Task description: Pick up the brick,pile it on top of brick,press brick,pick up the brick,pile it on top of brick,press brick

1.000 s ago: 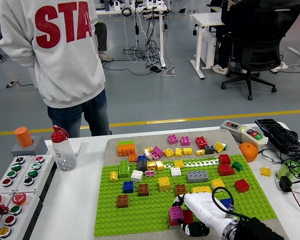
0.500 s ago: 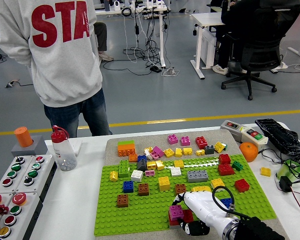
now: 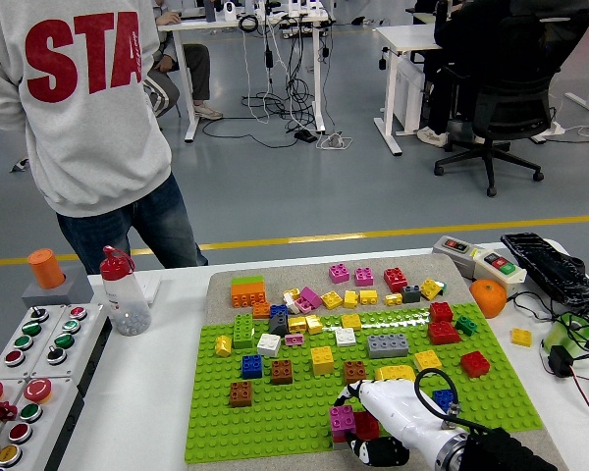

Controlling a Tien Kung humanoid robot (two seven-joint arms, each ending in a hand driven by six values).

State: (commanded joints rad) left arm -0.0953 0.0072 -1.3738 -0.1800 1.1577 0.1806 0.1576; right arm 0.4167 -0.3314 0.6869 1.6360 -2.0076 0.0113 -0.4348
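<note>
Since a second ago the right hand (image 3: 373, 424) has edged a little toward nine o'clock along the near edge of the green baseplate (image 3: 275, 412), carrying the magenta brick (image 3: 343, 419) with it, and the person in the grey sweatshirt (image 3: 74, 108) at the far side has drifted toward the left edge of the view (facing the table, hands not visible). White fingers (image 3: 358, 451) are curled around the magenta brick, which sits pressed against a red brick (image 3: 366, 425) just at its three o'clock side; both are on the baseplate's near margin. I cannot tell whether the magenta brick rests on top of the red one or only beside it.

At twelve o'clock from the hand lie a brown brick (image 3: 354, 371) and a yellow brick (image 3: 396, 373), with a blue brick (image 3: 444, 399) at about two o'clock, partly behind a black cable loop (image 3: 434, 388). Loose bricks crowd the far half of the plate. At ten o'clock, well apart, stands a clear bottle with a red cap (image 3: 125, 294).
</note>
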